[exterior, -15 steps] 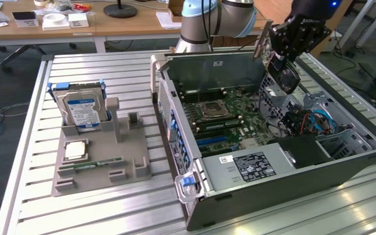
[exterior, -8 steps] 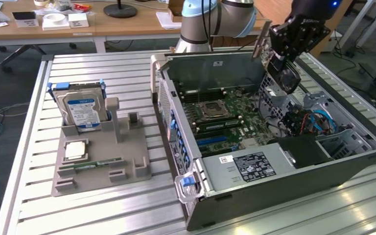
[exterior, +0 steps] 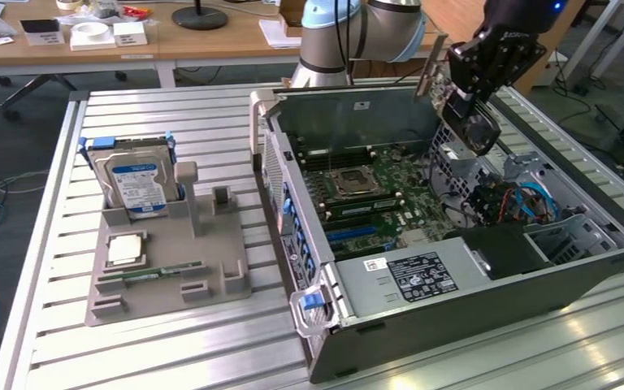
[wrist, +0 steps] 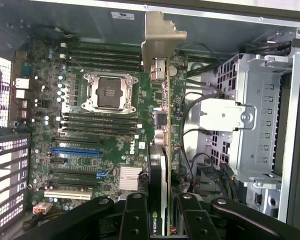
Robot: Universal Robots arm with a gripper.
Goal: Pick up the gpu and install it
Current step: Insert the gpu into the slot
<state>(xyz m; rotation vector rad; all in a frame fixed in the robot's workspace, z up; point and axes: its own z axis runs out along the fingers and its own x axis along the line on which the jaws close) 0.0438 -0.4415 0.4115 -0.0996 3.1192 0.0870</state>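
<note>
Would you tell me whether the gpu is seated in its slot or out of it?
Out: the gripper holds the gpu in the air above the open case.

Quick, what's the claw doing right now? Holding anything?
Claw: closed on the gpu, holding it over the open computer case.

The arm is showing silver-grey tubes and pale blue joint caps. The black tool is showing jointed fingers dotted with screws.
</note>
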